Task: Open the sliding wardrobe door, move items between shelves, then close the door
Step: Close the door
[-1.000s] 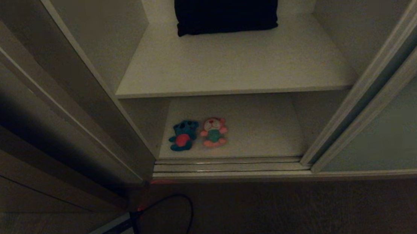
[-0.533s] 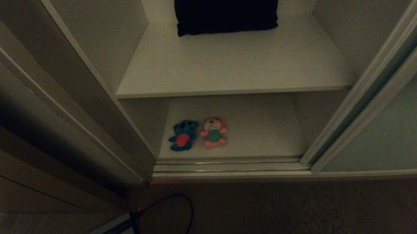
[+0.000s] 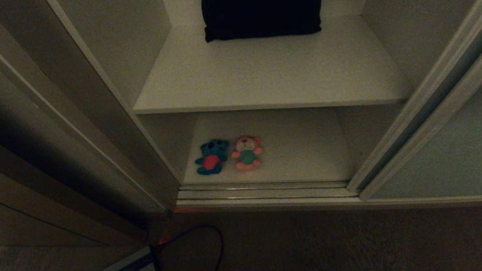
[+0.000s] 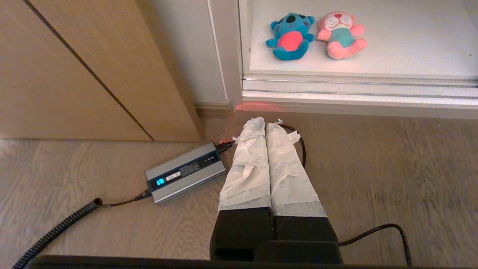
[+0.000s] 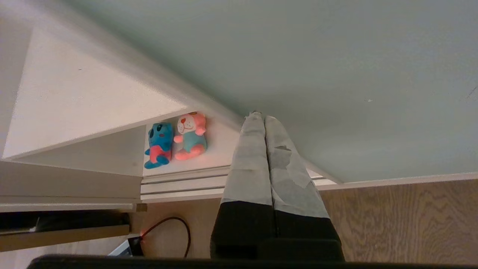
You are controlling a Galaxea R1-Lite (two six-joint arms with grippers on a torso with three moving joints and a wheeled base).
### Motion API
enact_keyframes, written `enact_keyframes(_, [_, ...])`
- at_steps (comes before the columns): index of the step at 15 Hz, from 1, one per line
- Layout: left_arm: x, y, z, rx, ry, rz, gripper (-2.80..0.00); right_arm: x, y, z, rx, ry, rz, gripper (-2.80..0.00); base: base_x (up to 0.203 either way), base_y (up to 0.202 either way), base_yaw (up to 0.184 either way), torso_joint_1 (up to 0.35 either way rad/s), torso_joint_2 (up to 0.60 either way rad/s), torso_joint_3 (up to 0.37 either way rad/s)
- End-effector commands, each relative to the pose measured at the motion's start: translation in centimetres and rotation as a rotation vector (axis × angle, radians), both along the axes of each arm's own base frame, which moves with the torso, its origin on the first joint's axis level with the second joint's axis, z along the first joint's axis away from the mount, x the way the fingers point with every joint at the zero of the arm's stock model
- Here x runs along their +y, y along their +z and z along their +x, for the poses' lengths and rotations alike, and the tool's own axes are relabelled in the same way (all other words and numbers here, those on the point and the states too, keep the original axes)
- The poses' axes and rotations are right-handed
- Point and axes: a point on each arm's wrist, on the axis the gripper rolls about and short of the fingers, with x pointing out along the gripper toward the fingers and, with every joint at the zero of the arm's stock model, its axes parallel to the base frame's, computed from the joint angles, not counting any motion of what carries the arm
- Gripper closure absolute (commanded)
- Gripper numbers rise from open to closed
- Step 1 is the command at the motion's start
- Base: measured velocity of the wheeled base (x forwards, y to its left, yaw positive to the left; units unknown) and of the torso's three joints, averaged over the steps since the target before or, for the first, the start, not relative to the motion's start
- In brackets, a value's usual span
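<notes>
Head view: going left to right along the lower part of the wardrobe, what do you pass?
Dark brown wooden panels → blue plush toy → pink plush toy → bare stretch of lower shelf → cream frame strip → sliding wardrobe door.

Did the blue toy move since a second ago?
No. The blue toy lies beside the pink toy, same spot near the floor track.

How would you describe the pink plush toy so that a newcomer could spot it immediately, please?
Look inside the open wardrobe, at the lower shelf beneath the dark cushion. Two toys lie near its front edge; the pink toy has a white face and teal shirt, beside the blue toy.
</notes>
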Motion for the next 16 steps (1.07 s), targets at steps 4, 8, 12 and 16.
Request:
enact_keyframes(4, [0.0, 0.0, 0.0, 0.0, 0.001, 0.0, 0.0, 0.3, 0.1, 0.4, -0.002, 0.023, -0.001, 0.0, 0.0, 0.0, 0.0, 0.0, 0.0, 0.0])
enact_keyframes(8, [0.0, 0.0, 0.0, 0.0, 0.001, 0.0, 0.0, 1.7, 0.4, 0.3, -0.017, 0.068, -0.008, 0.0, 0.0, 0.0, 0.0, 0.0, 0.0, 0.0])
enact_keyframes(12, [0.0, 0.0, 0.0, 0.0, 0.001, 0.0, 0.0, 4.3, 0.6, -1.0, -0.035, 0.16, -0.015, 0.0, 0.0, 0.0, 0.0, 0.0, 0.0, 0.0])
enact_keyframes(16, [0.0, 0.0, 0.0, 0.0, 0.001, 0.0, 0.0, 7.8, 0.5, -2.1, -0.049, 0.31, -0.02, 0.0, 0.0, 0.0, 0.0, 0.0, 0.0, 0.0])
